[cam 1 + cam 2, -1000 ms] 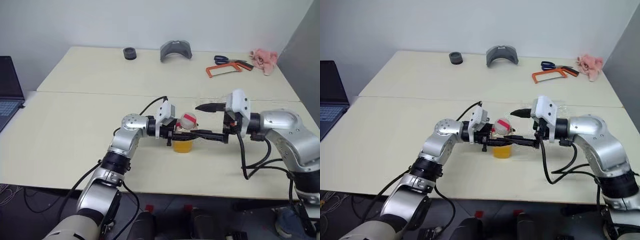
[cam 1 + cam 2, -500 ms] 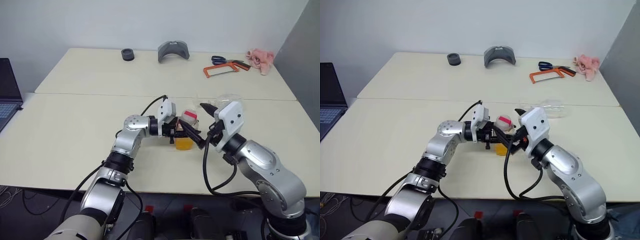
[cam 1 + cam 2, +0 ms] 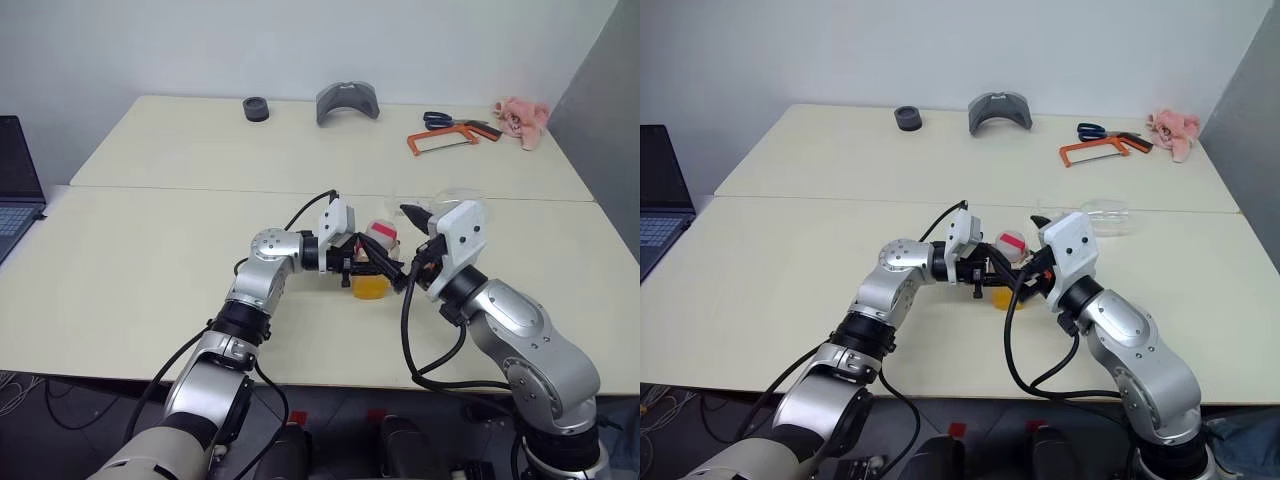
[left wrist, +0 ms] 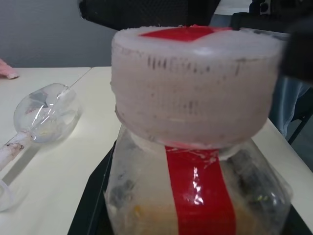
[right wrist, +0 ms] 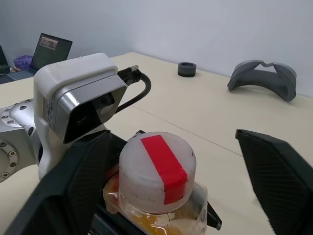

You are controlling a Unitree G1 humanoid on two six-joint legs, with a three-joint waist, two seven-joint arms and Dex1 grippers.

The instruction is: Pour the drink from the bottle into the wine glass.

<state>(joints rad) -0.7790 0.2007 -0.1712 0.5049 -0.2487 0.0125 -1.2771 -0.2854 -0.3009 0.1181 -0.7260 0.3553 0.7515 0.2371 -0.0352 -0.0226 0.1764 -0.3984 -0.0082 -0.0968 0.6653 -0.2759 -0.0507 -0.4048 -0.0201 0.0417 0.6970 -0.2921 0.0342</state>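
Observation:
The bottle (image 3: 372, 262) is held just above the table's middle, upright, with my left gripper (image 3: 362, 272) shut on its body from the left. Its white cap (image 5: 157, 171) carries a red strip. The orange drink (image 3: 369, 289) fills the bottom of the bottle. My right gripper (image 5: 176, 139) is open, one finger on each side of the cap without touching it. The wine glass (image 3: 453, 200) lies on its side on the table behind the right gripper, also visible as the wine glass (image 4: 46, 113) in the left wrist view.
Along the far edge are a black ring (image 3: 257, 108), a grey curved piece (image 3: 348, 102), scissors (image 3: 445, 120), an orange hacksaw (image 3: 448, 140) and a pink cloth (image 3: 522, 116). A laptop (image 3: 15, 175) sits at the left. A seam (image 3: 200, 190) crosses the table.
My right arm has swung toward the near edge and turned, keeping its open fingers at the bottle's cap. The left gripper has kept the bottle still.

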